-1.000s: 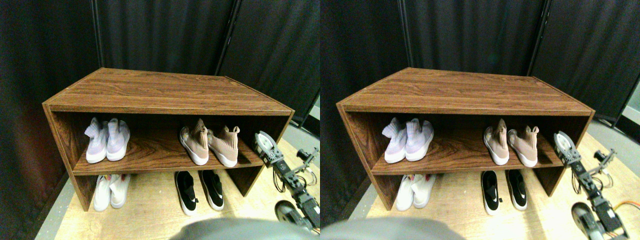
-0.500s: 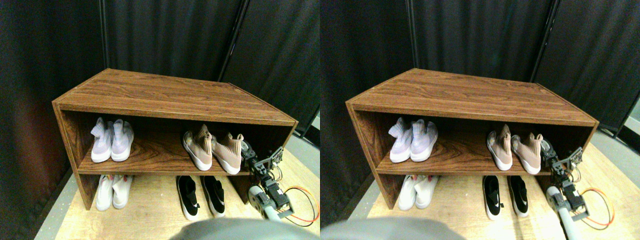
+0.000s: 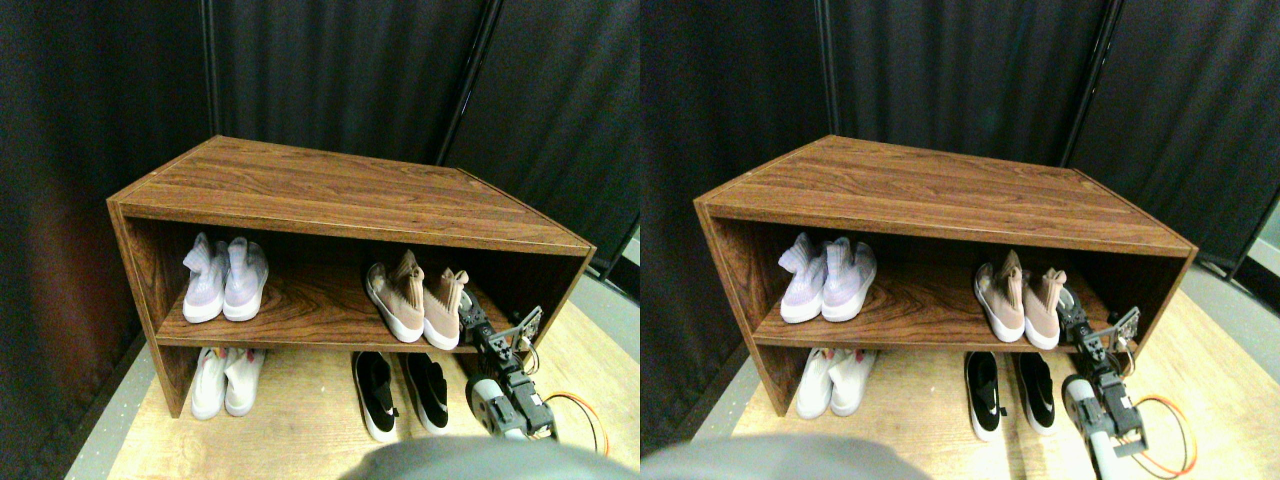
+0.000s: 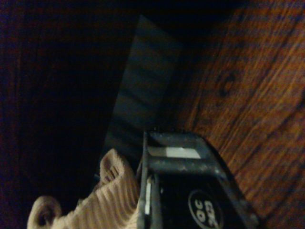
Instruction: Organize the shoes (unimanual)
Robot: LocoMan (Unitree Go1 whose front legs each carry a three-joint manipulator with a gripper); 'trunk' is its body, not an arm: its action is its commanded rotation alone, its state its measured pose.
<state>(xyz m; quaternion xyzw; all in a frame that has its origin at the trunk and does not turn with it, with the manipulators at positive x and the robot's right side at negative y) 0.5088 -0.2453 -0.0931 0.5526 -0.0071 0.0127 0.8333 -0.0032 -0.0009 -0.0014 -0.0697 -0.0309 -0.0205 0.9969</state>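
Right gripper at the pinkish-beige shoes, middle right of the frame.

The pair stands on the upper board of the wooden rack: ribbed knit uppers, white soles, heel pull loops. The gripper touches the right shoe's outer side; jaw state cannot be told. In the wrist view, the ribbed cuff lies against the dark jaw frame.

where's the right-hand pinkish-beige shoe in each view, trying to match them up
Stereo pair view: the right-hand pinkish-beige shoe stands on the shelf board, beside its mate, with the right gripper against its outer side.
Wrist view: only its ribbed knit collar shows, next to the dark jaw frame.
Shared landmark: the wood-grain shelf board.
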